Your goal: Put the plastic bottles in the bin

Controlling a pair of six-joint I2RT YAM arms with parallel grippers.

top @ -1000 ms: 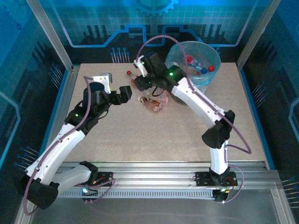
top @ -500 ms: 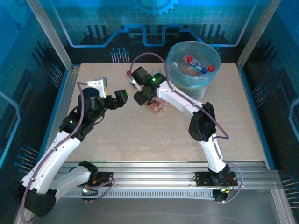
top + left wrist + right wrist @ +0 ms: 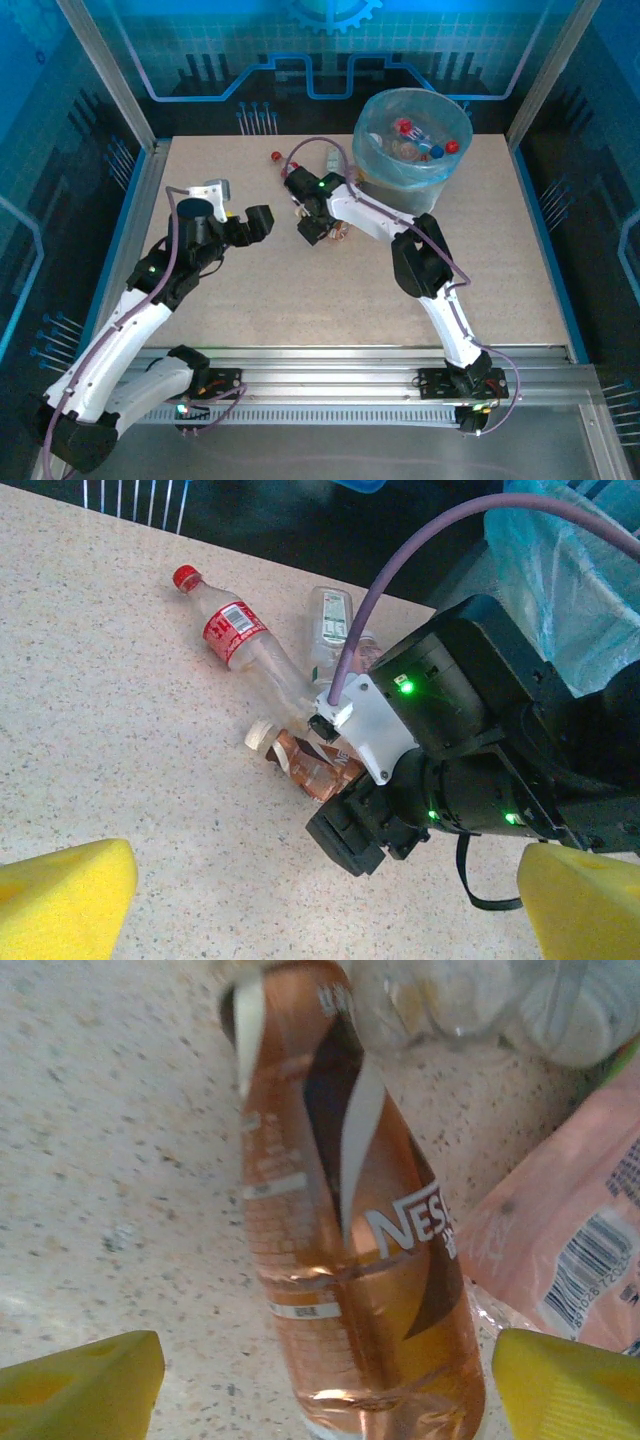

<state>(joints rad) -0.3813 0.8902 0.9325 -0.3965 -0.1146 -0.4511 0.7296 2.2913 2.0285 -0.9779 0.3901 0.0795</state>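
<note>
The right claw (image 3: 325, 1392) hangs over a brown bottle (image 3: 350, 1250) lying on the counter (image 3: 110, 1150). Its yellow pads (image 3: 85, 1380) are spread wide to either side: one stands well clear of the bottle and the other just beside it, so nothing is pinched. A pink-label bottle (image 3: 570, 1250) lies just beside the brown one, and clear bottles (image 3: 470, 1000) crowd past its cap end.

From above, the right claw (image 3: 311, 231) points down at the counter (image 3: 300, 300) a little left of middle, and the bin (image 3: 385, 165) stands at the back, right of middle. Several bottles (image 3: 404, 126) with red and blue caps lie inside the bin.

The left claw (image 3: 258, 222) hovers just left of the right one. Its own pads (image 3: 65, 900) are spread apart and hold nothing.

Its camera shows the loose bottles on the counter — a red-label bottle (image 3: 235, 635) with a red cap, a pale-label bottle (image 3: 333, 620) right of it, and nearer, the brown bottle (image 3: 305, 765) with its white cap. The brown one is partly under the right arm (image 3: 460, 750). The bin's blue bag (image 3: 570, 580) fills the far right corner.
</note>
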